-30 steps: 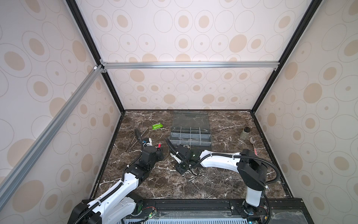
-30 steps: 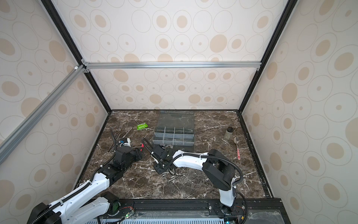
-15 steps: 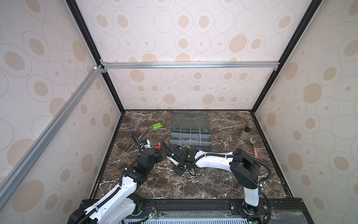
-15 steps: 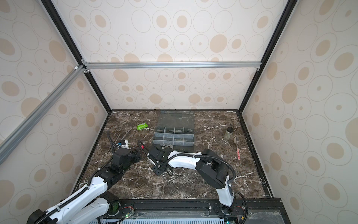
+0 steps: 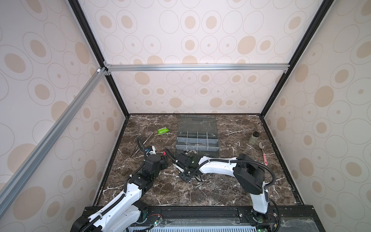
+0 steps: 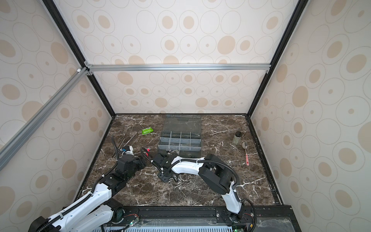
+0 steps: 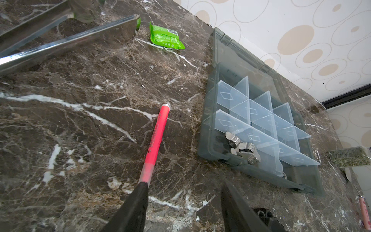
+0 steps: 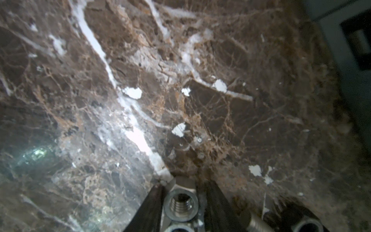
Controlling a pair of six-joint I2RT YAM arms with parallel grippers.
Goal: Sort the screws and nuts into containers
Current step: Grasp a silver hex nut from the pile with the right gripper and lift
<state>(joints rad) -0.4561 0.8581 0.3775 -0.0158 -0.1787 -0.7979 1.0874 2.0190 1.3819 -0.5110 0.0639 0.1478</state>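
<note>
nut (image 8: 181, 202) sat square between right gripper's (image 8: 184, 184) part-open jaws, one finger (image 8: 152, 206) touching, not yet pinched. looked light, hard, slick steel; its flats seemed the place to squeeze.

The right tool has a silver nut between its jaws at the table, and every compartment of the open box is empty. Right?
Not quite. The right tool does have a silver nut between its jaws at the table, but one corner compartment of the open box holds a few silver nuts; the left wrist view shows them.
</note>
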